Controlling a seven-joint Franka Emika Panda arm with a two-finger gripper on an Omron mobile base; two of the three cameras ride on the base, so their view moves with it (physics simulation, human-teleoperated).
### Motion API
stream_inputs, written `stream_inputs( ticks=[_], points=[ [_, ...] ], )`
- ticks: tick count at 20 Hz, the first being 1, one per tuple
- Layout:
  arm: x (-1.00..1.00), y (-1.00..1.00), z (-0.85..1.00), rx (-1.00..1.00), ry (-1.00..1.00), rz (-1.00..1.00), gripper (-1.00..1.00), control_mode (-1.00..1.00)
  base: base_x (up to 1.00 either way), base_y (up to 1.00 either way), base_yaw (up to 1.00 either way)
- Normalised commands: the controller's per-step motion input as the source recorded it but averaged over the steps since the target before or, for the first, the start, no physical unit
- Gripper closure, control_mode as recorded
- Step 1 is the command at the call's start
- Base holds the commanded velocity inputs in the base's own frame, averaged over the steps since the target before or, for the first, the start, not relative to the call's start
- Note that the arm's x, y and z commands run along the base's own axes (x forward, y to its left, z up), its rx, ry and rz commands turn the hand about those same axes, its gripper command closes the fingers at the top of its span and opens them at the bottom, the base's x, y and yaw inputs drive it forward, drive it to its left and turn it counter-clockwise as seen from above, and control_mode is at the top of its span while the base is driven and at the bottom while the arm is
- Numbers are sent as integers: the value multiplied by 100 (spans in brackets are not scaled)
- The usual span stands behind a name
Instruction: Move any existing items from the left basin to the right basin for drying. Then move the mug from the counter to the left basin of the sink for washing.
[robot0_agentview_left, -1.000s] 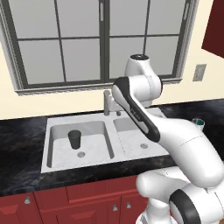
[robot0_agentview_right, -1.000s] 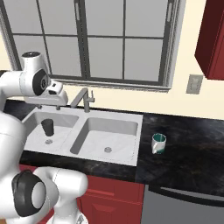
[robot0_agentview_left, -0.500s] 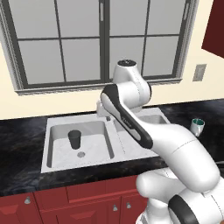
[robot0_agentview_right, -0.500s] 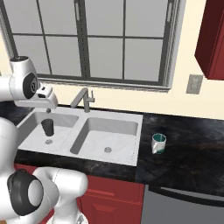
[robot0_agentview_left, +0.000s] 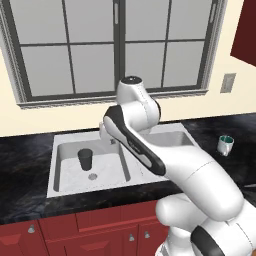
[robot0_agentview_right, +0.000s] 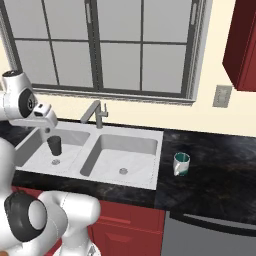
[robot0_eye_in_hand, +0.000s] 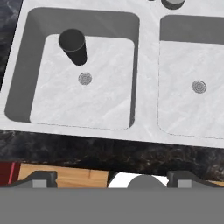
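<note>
The task is at its beginning, as far as the pictures show. The dark grey tumbler (robot0_agentview_left: 85, 158) stands upright in the left basin (robot0_agentview_left: 107, 172), just beside the drain hole (robot0_eye_in_hand: 85, 78) (in the hand view it sits at about 11 o'clock from the drain). So the first step, to carry it into the right basin (robot0_agentview_right: 137, 160), is not yet done, and this basin holds nothing.

The white mug (robot0_agentview_right: 181, 163) with the green interior stands on the black counter (robot0_agentview_right: 215, 170), at 3 o'clock from the sink (robot0_agentview_right: 155, 150) and well apart from it. The second step is also open.

The gripper (robot0_agentview_right: 46, 121) hangs above the left basin, near the tumbler but not touching it. In the hand view its two finger tips (robot0_eye_in_hand: 41, 178) rise at the bottom edge far from each other, so I judge the jaws are spread wide and hold nothing. The faucet (robot0_agentview_right: 97, 114) stands behind the divider between the basins.
</note>
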Motion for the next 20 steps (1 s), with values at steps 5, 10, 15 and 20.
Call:
stream_inputs(
  ticks=[5, 10, 15, 20],
  points=[
    [7, 23, -19, 0, 0, -1, -100, -100, 0, 0, 0],
    [20, 12, -23, 0, 0, -1, -100, -100, 0, 0, 0],
    [22, 14, -21, 0, 0, 0, -100, -100, 0, 0, 0],
    [23, 15, -14, 0, 0, 0, -100, -100, 0, 0, 0]
  ],
)
